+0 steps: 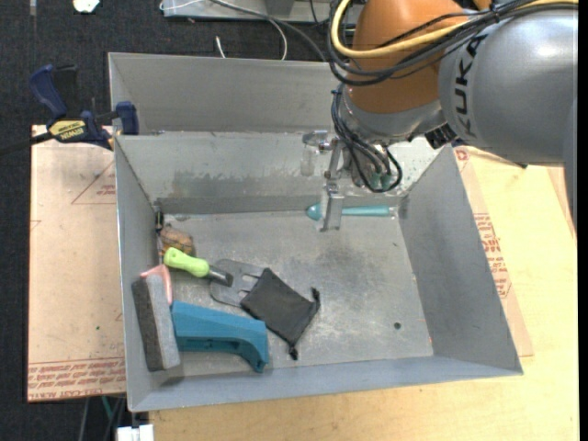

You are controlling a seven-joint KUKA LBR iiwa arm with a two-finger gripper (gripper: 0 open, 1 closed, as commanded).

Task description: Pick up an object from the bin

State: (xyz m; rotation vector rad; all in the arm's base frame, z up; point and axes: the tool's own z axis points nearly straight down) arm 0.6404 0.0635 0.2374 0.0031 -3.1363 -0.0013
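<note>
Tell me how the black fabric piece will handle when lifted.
The black fabric piece looks crumpled and thin, so it would probably sag and fold, and feel light. It seems to touch the green-handled spatula and the blue plastic part, so dragging it might nudge them.

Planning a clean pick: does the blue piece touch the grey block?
Touching. The camera view shows the blue piece butted against the long side of the grey block at the bin's front left, with no gap between them.
</note>
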